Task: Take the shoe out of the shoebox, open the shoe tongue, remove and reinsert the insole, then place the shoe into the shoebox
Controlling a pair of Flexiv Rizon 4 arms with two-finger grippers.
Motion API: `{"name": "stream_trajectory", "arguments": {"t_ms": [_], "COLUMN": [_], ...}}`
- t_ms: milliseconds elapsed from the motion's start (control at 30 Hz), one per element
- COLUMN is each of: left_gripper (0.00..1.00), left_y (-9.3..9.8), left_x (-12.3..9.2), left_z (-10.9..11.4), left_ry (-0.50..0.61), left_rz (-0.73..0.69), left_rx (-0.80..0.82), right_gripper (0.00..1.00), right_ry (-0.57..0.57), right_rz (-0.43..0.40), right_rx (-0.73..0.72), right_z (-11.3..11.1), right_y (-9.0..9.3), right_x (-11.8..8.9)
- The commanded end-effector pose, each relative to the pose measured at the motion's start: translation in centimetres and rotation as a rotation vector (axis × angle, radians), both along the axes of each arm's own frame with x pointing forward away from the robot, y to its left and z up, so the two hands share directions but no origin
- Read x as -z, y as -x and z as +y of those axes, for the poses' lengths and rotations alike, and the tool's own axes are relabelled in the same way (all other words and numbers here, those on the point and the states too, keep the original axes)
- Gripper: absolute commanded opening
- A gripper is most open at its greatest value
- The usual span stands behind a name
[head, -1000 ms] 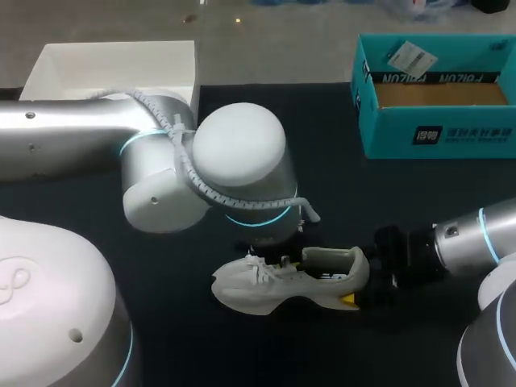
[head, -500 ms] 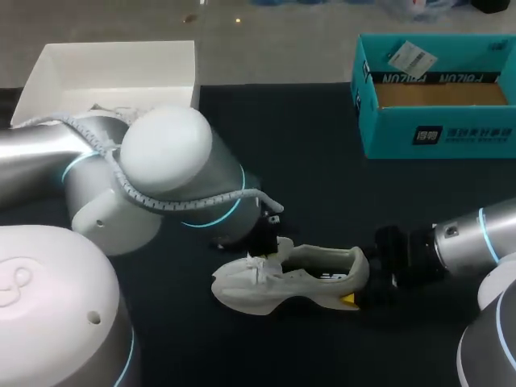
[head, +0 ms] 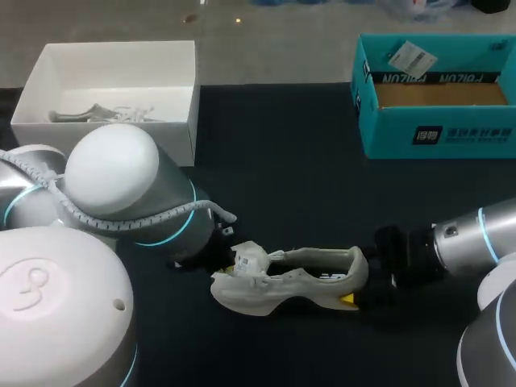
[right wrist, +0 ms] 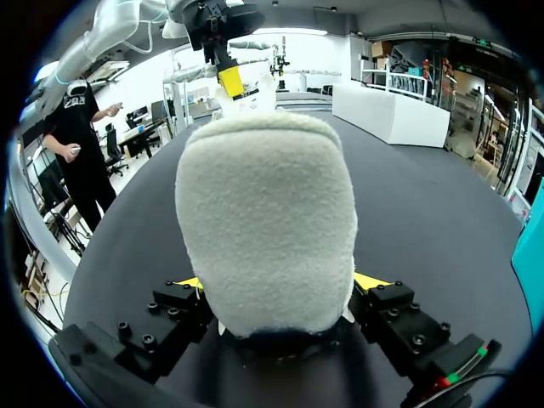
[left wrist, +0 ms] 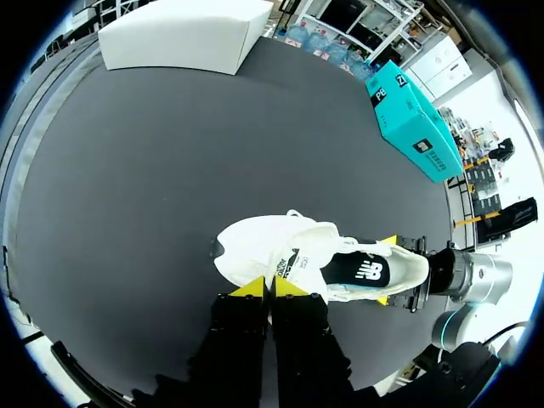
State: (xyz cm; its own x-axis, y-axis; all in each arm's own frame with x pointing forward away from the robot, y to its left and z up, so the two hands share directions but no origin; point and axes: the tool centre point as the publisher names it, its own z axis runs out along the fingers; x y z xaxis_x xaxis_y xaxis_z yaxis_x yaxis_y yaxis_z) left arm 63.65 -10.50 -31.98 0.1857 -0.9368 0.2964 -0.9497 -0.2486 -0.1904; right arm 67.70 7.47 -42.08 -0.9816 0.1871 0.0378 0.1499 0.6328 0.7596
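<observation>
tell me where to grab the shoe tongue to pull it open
Pinch the tongue by its free top edge, coming from the toe side. It stands clear of the shoe there, and the right gripper clamps the heel end.

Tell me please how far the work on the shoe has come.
Done: the shoe lies on the table, outside the white box and teal box. In hand: the right gripper clamps its heel while the left gripper pinches the tongue open. Left: taking out and reinserting the insole, then boxing the shoe.
</observation>
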Motion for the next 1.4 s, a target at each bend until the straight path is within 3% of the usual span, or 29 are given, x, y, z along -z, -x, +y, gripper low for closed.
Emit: {"name": "stream_trajectory", "arguments": {"t_ms": [33,300,333,433,467,500,700,933,1100,1200,1267,1400], "left_gripper": [0.00,0.00,0.12,0.59,0.92,1.00,1.00,1.00,1.00,1.00,1.00,1.00], "left_y": [-0.5,-1.1,-1.1,-1.1,-1.1,-1.1,-1.1,-2.2,-1.8,-0.4,0.5,0.8], "left_x": [2.0,5.6,6.0,6.2,6.2,6.2,3.8,-1.8,-6.0,-7.8,-9.1,-10.3], "left_z": [1.8,1.5,1.4,1.1,1.0,1.0,0.7,-1.3,-2.9,-3.4,-3.8,-4.1], "left_ry": [0.103,0.023,0.020,0.021,0.023,0.025,0.073,0.123,0.216,0.120,0.122,0.035], "left_rz": [0.023,0.157,0.165,0.177,0.179,0.180,0.129,0.023,-0.013,-0.030,-0.019,0.022], "left_rx": [0.039,0.082,0.092,0.105,0.110,0.112,0.184,0.586,1.175,1.556,1.783,1.915], "right_gripper": [0.00,0.00,0.00,0.00,0.00,0.00,0.00,0.00,0.00,0.00,0.00,0.00], "right_ry": [0.004,0.004,0.004,0.004,0.004,0.004,0.004,0.004,0.004,0.004,0.004,0.004], "right_rz": [0.001,0.001,0.001,0.001,0.001,0.001,0.001,0.001,0.001,0.001,0.001,0.001], "right_rx": [0.002,0.002,0.002,0.002,0.002,0.002,0.002,0.002,0.002,0.002,0.002,0.002], "right_z": [-0.1,-0.1,-0.1,-0.1,-0.1,-0.1,-0.1,-0.1,-0.1,-0.1,-0.1,-0.1], "right_y": [0.0,0.0,0.0,0.0,0.0,0.0,0.0,0.0,0.0,0.0,0.0,0.0], "right_x": [0.0,0.0,0.0,0.0,0.0,0.0,0.0,0.0,0.0,0.0,0.0,0.0]}}
